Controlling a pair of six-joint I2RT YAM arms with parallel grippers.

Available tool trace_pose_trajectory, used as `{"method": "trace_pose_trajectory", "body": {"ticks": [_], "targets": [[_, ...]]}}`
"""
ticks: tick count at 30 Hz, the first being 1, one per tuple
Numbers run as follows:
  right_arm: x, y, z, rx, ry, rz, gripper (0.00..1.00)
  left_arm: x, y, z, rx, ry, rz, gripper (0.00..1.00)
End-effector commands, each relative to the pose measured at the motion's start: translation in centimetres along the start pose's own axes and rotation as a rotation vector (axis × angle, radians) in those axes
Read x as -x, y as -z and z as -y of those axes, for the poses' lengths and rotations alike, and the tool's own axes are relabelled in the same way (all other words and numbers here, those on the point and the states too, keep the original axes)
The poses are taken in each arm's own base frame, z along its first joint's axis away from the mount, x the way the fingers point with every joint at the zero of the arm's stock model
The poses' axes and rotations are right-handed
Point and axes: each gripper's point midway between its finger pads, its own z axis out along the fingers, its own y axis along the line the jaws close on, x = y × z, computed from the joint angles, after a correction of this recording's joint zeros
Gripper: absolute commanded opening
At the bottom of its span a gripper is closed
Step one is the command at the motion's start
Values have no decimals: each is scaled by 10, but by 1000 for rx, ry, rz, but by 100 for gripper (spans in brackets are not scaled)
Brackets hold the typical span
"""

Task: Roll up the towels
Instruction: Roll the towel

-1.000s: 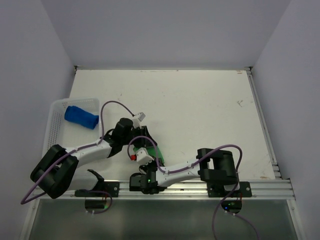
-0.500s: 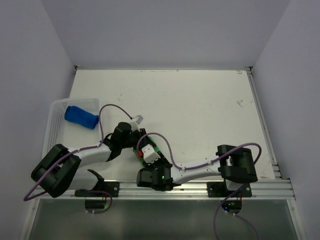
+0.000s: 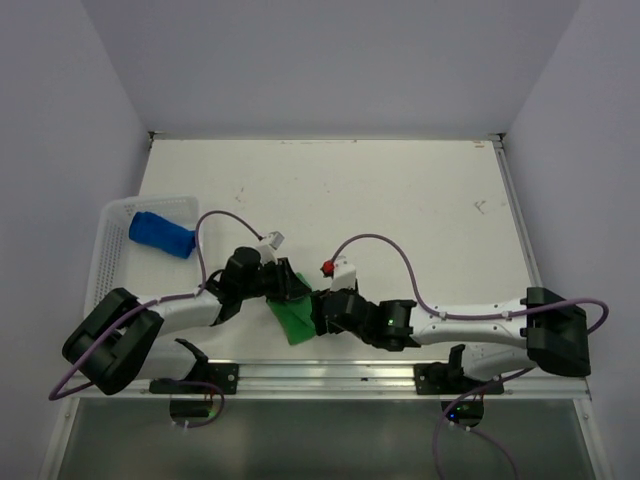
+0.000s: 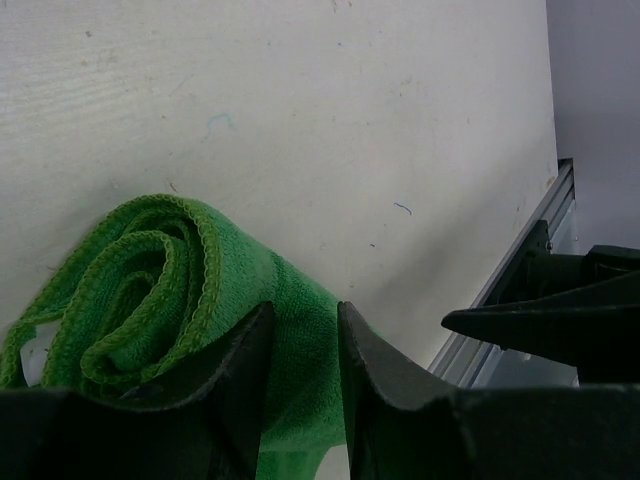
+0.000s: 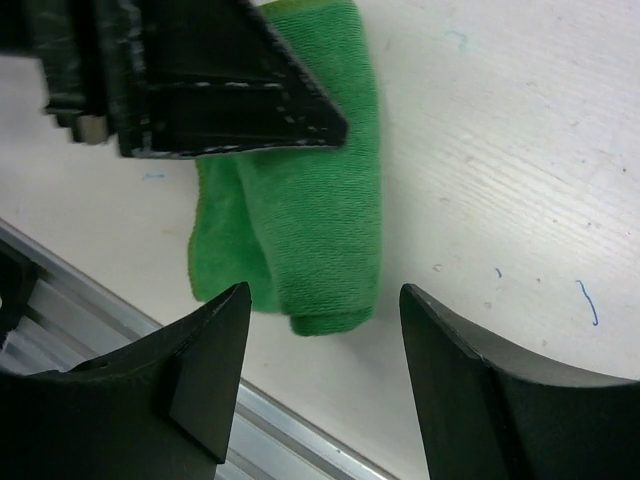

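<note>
White tabletop is bearing the rolled green towel at 6 o'clock; left tool is pinching it, right tool is hovering spread wide at its 3 o'clock.

No words, numbers or signs can be read in any view. A small white tag sits on the green towel, to the left of the left fingers, but it is too blurred to read. The desk has only small blue marks out past the fingers. They are scribbles, not letters.
</note>
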Motion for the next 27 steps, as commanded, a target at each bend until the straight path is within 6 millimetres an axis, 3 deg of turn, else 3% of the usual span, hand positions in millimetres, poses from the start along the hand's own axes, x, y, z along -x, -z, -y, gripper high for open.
{"method": "trace_pose_trajectory", "body": {"ticks": [1, 2, 8, 15, 18, 23, 26, 27], "targets": [[7, -6, -9, 121, -156, -8, 65, -36, 8, -38, 133, 60, -93, 37], [9, -6, -15, 159, -184, -10, 65, -37, 8, -38, 133, 60, -93, 37], [1, -22, -5, 179, -267, -35, 66, -38, 9, -39, 135, 61, -93, 37], [-28, -42, 3, 188, -319, -98, 61, -42, 11, -42, 145, 64, -97, 36], [-35, -45, 3, 195, -320, -113, 54, -42, 11, -43, 147, 64, -95, 36], [-40, -44, -2, 226, -312, -130, 32, -38, 10, -40, 144, 65, -86, 36], [-37, -43, 1, 209, -290, -120, 24, -27, 8, -34, 140, 51, -72, 36], [-35, -43, 3, 194, -279, -111, 22, -16, 6, -26, 125, 37, -51, 36]]}}
